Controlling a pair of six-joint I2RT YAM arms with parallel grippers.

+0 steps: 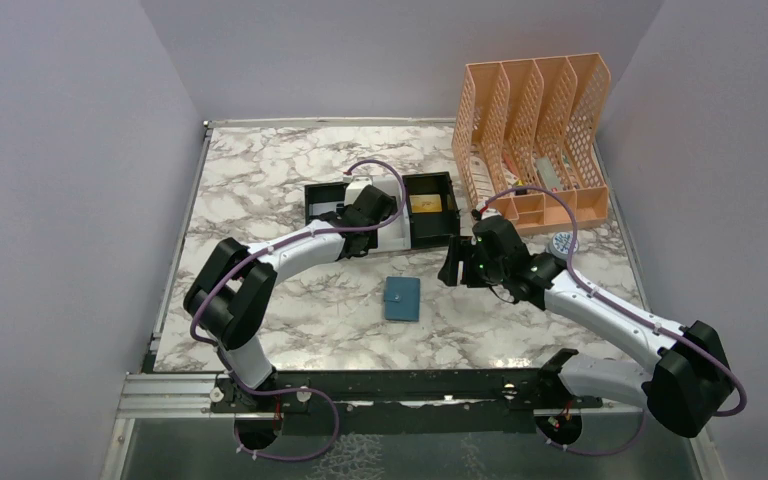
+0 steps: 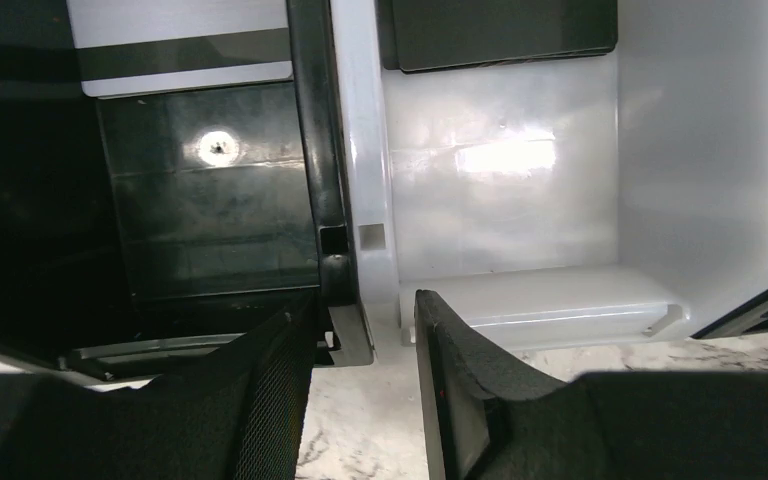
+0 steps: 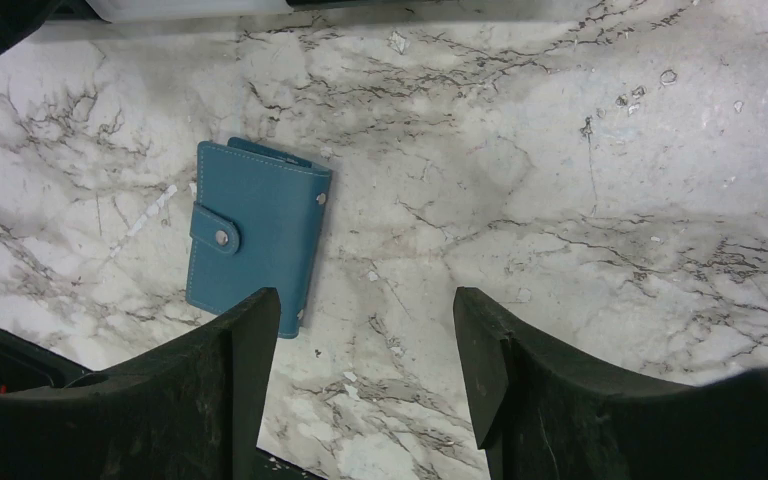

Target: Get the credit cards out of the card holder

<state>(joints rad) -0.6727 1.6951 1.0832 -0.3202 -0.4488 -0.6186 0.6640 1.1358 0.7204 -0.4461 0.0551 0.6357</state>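
**While the wallet lies shut, both claws hang open**

Though its snap tab is fastened, the blue card holder [image 1: 402, 298] lies flat on the marble table [image 1: 260, 180], in the middle between the two arms. Its long axis runs near to far, tilted slightly, and the tab wraps over its left edge.

From its base at the near left, the left arm folds at the elbow and stretches far and right to the black-and-white tray [image 1: 432, 230]. The left claw [image 2: 365, 390] has its fingers a little apart, holding nothing, at the tray's near wall in line with the divider between the left black bin and the white middle bin. A silvery card [image 2: 180, 45] lies in the left bin, a black card [image 2: 500, 30] in the white one, and a gold card [image 1: 425, 204] in the right bin.

With its elbow out at the near right, the right arm reaches left toward the table's middle. The right claw [image 3: 365, 310] is spread wide and empty above bare marble. The card holder lies left of and a little nearer than this claw, apart from it.
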